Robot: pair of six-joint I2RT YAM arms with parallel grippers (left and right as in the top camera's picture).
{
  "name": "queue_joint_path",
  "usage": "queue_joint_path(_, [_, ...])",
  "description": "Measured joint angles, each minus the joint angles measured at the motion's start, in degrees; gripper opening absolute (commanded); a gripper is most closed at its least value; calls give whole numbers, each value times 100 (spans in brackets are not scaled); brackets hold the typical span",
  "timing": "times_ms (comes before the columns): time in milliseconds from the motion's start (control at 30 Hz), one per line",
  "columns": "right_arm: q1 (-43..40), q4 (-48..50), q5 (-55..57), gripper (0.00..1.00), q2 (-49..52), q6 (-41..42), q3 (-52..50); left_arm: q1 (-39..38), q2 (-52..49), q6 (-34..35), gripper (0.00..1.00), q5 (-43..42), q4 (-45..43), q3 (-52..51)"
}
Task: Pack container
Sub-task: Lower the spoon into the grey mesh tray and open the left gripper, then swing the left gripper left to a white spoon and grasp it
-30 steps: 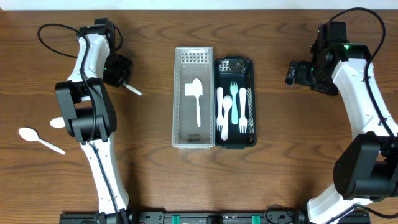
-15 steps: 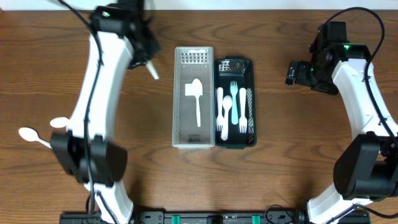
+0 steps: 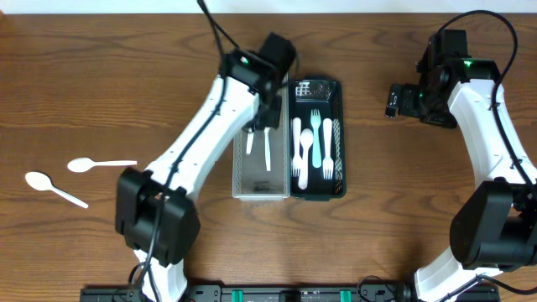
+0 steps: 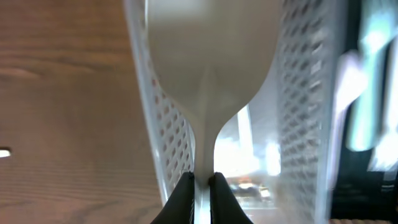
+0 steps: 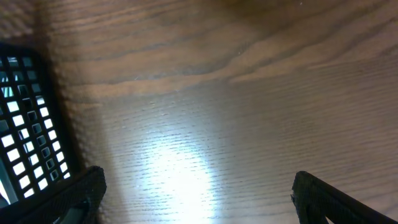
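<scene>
The left gripper (image 4: 200,180) is clamped on the thin neck of a white spoon (image 4: 208,56), bowl pointing away from the fingers, over the 12 o'clock end of the clear bin (image 3: 237,172). Another white utensil (image 3: 268,155) lies in that bin, partly hidden by the arm. Touching the bin at 3 o'clock is the black tray (image 3: 340,126), holding white and teal cutlery (image 3: 315,147). Farther toward 3 o'clock, the right gripper (image 5: 196,183) hangs spread wide over bare wood. Two loose spoons (image 3: 101,164) lie well off at 9 o'clock.
</scene>
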State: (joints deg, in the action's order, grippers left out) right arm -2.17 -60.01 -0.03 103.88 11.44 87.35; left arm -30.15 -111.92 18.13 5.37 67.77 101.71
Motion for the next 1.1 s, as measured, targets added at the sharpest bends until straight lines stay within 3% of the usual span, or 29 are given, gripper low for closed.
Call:
queue_joint_path(133, [0, -4, -2, 99, 0, 0, 0, -48, -50, -24, 7, 2, -245, -514])
queue_joint_path(167, [0, -2, -2, 99, 0, 0, 0, -57, -50, -26, 14, 4, -247, -562])
queue_joint_path(233, [0, -7, -4, 99, 0, 0, 0, -72, -50, -61, 53, 2, -267, -568])
queue_joint_path(333, [0, -22, -4, 99, 0, 0, 0, -83, -48, -107, 88, 26, -275, -533])
queue_joint_path(367, [0, -24, -4, 99, 0, 0, 0, -81, -46, -129, 92, 48, -282, -520])
queue_joint_path(533, [0, -39, -4, 99, 0, -9, 0, -79, 131, -208, 100, 332, -221, -341])
queue_joint_path(733, [0, -39, -4, 99, 0, -103, 0, 306, 1198, 203, 98, 1032, 61, -223])
queue_joint_path(933, [0, -42, -9, 99, 0, -195, 0, 2385, 2540, 1268, 98, 1458, 494, -68])
queue_joint_path(1100, [0, -42, -11, 99, 0, -236, 0, 4186, 2907, 1825, 98, 1139, 592, -83])
